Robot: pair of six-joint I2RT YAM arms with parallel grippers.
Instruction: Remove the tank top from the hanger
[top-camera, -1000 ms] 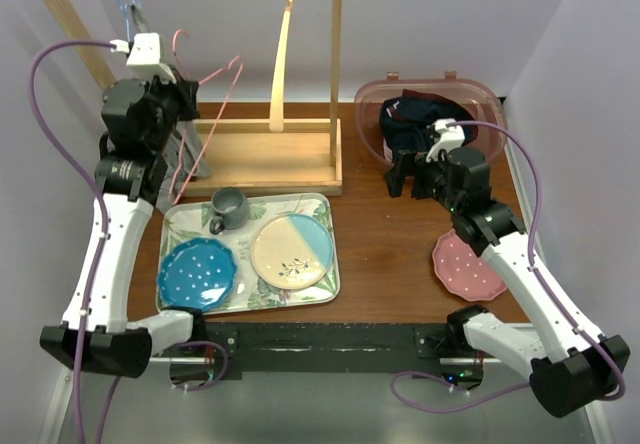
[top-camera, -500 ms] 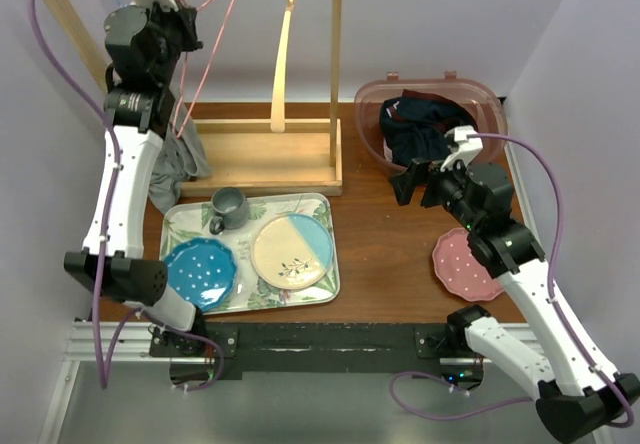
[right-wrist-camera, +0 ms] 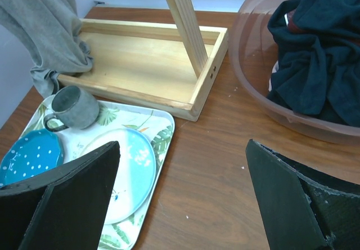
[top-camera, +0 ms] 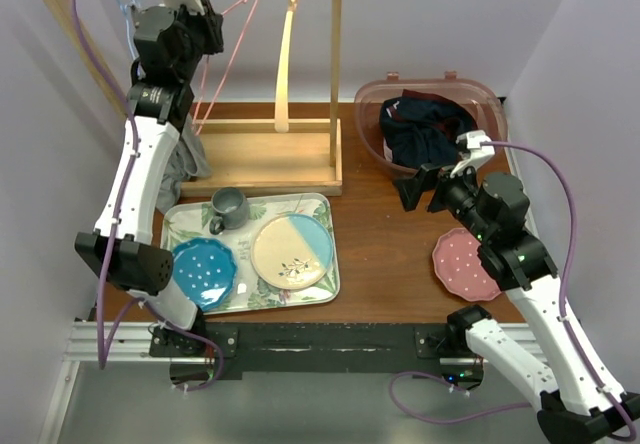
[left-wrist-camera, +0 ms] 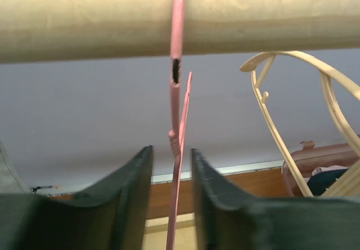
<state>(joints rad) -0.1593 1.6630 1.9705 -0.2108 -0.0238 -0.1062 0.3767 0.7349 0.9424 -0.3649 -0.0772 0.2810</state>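
Our left gripper [left-wrist-camera: 171, 150] is raised high, fingers narrowly parted; our right gripper [right-wrist-camera: 183, 146] reaches forward, spread wide.

The pink wire hanger [top-camera: 232, 44] carries no cloth; its hook runs up across the wooden rail [left-wrist-camera: 84, 19] and its frame hangs tilted below. The tank top [right-wrist-camera: 39, 30], plain grey, droops in a loose crumpled bunch, its lower end resting on the left end of the rack's base [right-wrist-camera: 140, 64].
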